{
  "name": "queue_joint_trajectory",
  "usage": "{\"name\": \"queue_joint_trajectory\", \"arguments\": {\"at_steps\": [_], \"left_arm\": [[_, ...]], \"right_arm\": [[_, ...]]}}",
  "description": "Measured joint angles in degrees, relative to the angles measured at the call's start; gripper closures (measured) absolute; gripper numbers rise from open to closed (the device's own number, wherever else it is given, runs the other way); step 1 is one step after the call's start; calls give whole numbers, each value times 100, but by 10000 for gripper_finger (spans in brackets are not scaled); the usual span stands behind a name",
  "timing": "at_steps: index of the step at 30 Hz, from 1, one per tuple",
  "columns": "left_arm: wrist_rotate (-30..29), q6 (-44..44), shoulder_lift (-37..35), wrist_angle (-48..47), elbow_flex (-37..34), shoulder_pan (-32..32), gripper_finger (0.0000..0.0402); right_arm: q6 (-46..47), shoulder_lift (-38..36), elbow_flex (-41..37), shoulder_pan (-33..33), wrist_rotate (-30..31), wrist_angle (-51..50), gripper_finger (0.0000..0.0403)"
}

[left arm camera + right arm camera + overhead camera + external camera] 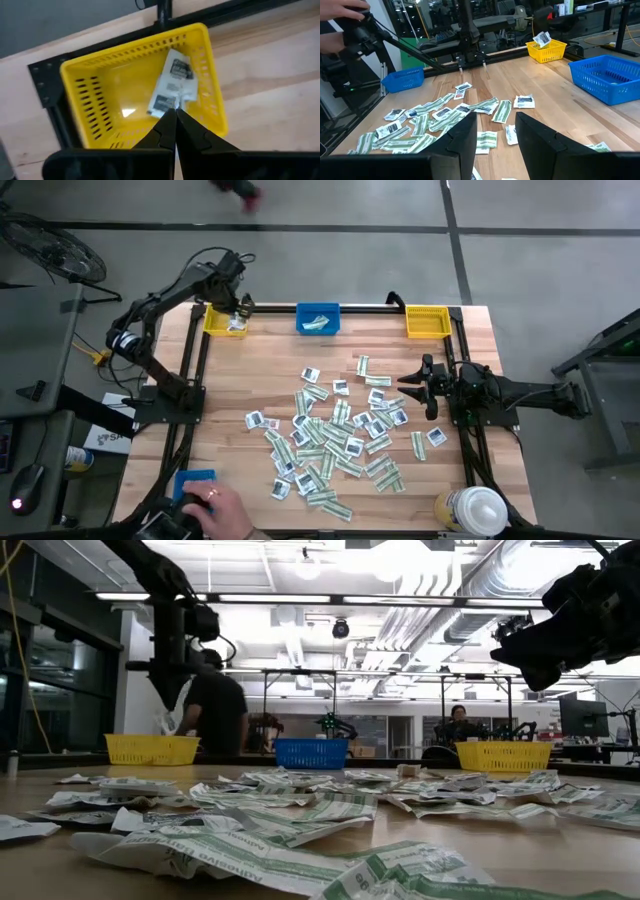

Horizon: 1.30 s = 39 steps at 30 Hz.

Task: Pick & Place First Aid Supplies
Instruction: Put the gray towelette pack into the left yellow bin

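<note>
At the far left corner of the pale, wood-grained surface [230, 380], the left tool [242, 307] hung over a yellow slotted plastic bin [226, 321], its two dark fingers pressed tip to tip. A white squarish packet [172, 85] lay at or just under those tips. Whether it was pinched or already lying loose in the bin could not be told.

Further along the far edge sat a blue bin [318, 318] with a pale packet or two inside, then a second yellow bin [427, 321].

Across the middle of the surface sprawled the rest of the first aid supplies [335, 435], a scatter of flat paper packets. Some were squarish and white with dark print, others narrow green-and-white strips. Many overlapped, and several were creased or curled at an edge.

They looked feather-light, limp and thin, likely to slide on the smooth wood or come up in pairs. A lifted edge or a loner at the fringe seemed the surest place to pinch.

To the right, the right tool [418, 386] hovered above the heap's edge with its jaws parted and nothing between them. A white-capped bottle [472, 511] stood at the near right corner.
</note>
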<state>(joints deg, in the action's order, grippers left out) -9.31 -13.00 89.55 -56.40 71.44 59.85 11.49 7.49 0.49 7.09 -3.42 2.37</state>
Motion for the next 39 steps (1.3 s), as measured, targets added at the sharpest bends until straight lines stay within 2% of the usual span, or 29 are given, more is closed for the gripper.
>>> {"name": "queue_joint_trajectory", "arguments": {"at_steps": [8, 20, 23, 27, 31, 34, 39], "left_arm": [[5, -147, 392, 92, 0, 55, 390], [-244, 52, 477, -2, 0, -20, 306], [147, 299, 300, -10, 0, -174, 299], [1057, 596, 138, 66, 0, -487, 298], [1721, 732, 124, 75, 0, -834, 298], [1944, 1070, 124, -127, 0, -1173, 298], [1927, 1406, 124, -995, 0, -1814, 298]], "right_arm": [[0, 0, 0, -2, -1, 0, 274], [0, 0, -1, -1, -1, -1, 274], [0, 0, 0, -2, -2, 0, 274], [0, 0, -2, -1, -1, -1, 274], [0, 0, -2, 0, 0, -1, 274], [0, 0, -2, -2, 0, -2, 274], [0, 0, 0, -1, -2, -1, 274]]}}
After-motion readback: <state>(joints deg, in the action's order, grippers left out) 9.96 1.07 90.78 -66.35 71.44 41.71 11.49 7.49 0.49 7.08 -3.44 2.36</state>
